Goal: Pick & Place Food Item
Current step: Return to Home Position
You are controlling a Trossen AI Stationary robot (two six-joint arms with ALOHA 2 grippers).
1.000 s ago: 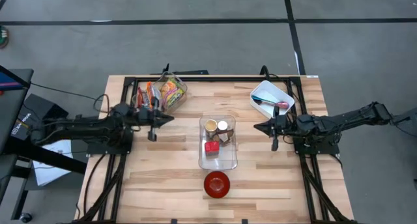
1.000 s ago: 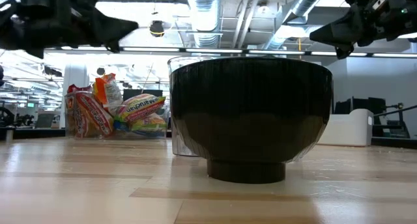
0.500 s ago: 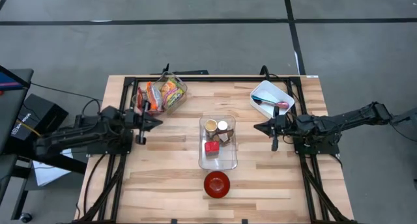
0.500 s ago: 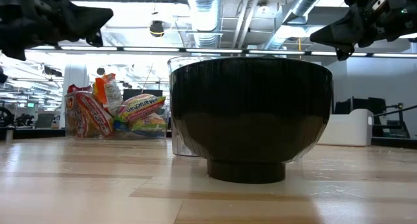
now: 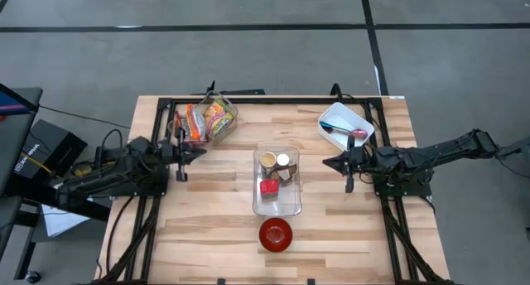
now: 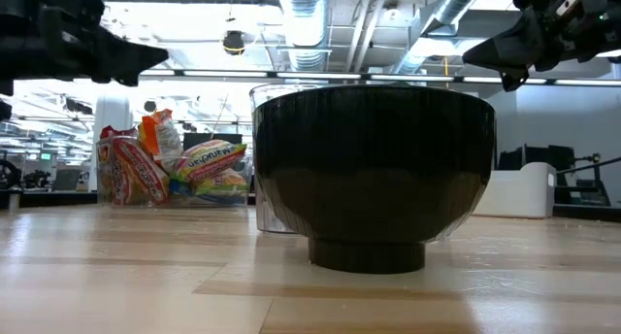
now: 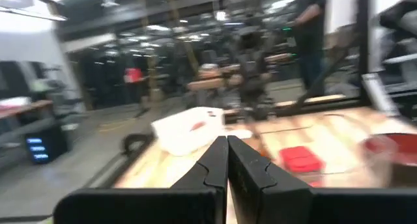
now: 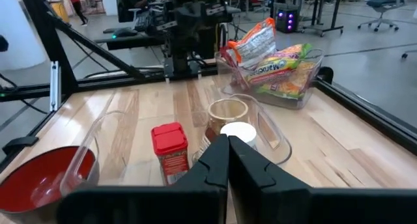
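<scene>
A clear tray sits mid-table with two small jars and a red-lidded container standing in it. Just nearer than the tray is a red bowl. A clear bin of snack packets stands at the far left. My left gripper is shut and empty. It hovers level above the table, between the bin and the tray's left side. My right gripper is also shut and empty, hovering level to the right of the tray.
A white container with a spoon in it stands at the far right. A black frame runs along the table's far edge and down both sides. Bare wood lies left and right of the bowl.
My left gripper has drawn back toward the table's left edge and sunk a little. It stays shut and roughly level.
</scene>
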